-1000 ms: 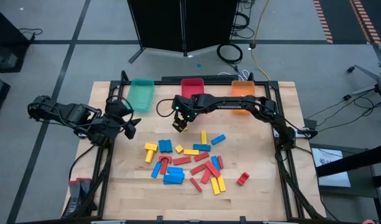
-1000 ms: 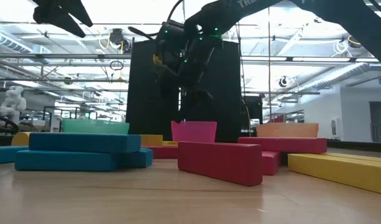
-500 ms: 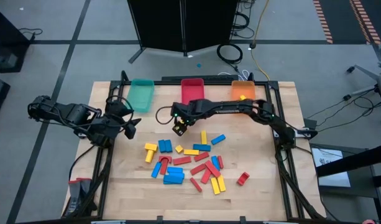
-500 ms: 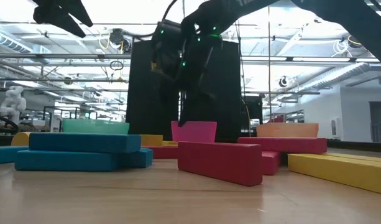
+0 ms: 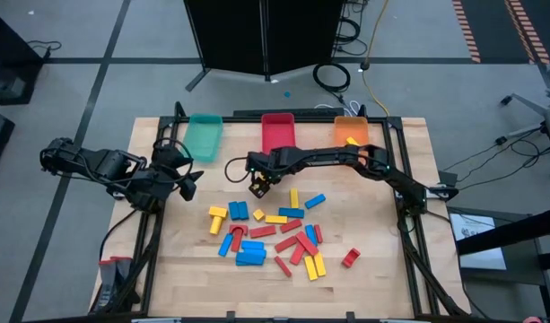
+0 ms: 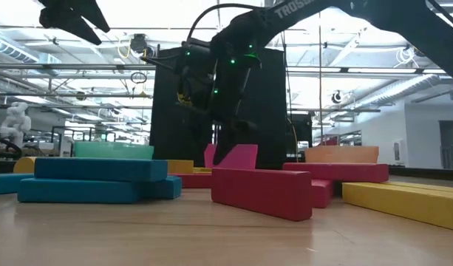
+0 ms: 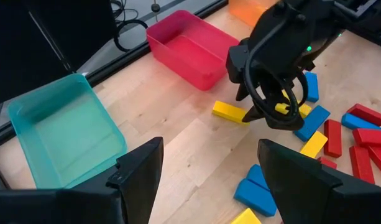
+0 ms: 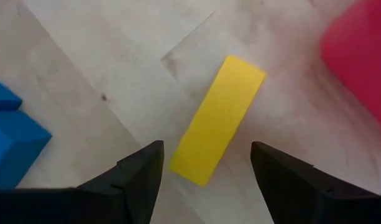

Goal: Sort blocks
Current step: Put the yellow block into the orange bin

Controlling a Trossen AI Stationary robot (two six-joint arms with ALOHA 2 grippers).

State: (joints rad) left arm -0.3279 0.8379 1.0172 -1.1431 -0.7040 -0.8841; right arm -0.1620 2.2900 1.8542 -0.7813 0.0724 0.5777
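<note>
My right gripper hangs open just above a yellow block that lies flat on the wood between the red bin and the block pile. In the right wrist view its two fingers stand on either side of the block, clear of it. The same yellow block shows beside the right gripper in the left wrist view. The other red, yellow and blue blocks lie scattered mid-table. My left gripper waits open over the table's left edge, nothing between its fingers.
Three bins stand along the far edge: teal, red and orange, the orange one with a yellow block inside. A lone red block lies near the right front. Bare wood lies between the bins and the pile.
My right gripper has come down toward the yellow block and shifted a little toward the table's left edge. The blocks have stayed where they were.
</note>
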